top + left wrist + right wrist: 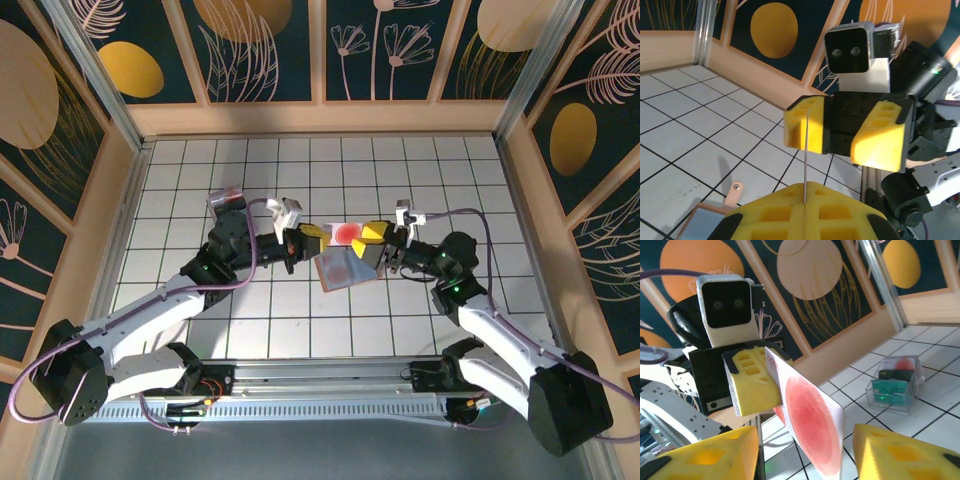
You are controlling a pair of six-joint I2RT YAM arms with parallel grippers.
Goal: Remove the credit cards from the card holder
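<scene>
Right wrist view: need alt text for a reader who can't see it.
The left gripper pinches a white card with a big red circle, holding it up between the open yellow fingers of the right gripper. Behind on the right, a clear box with teal and red contents sits on the white tiled table.

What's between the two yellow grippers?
A white card with a red disc: the left gripper pinches it, and the right gripper, open, straddles its free end. Clearest in the right wrist view.

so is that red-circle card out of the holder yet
Out: the left gripper pinches the credit card in the air, clear of the card holder on the table.
</scene>
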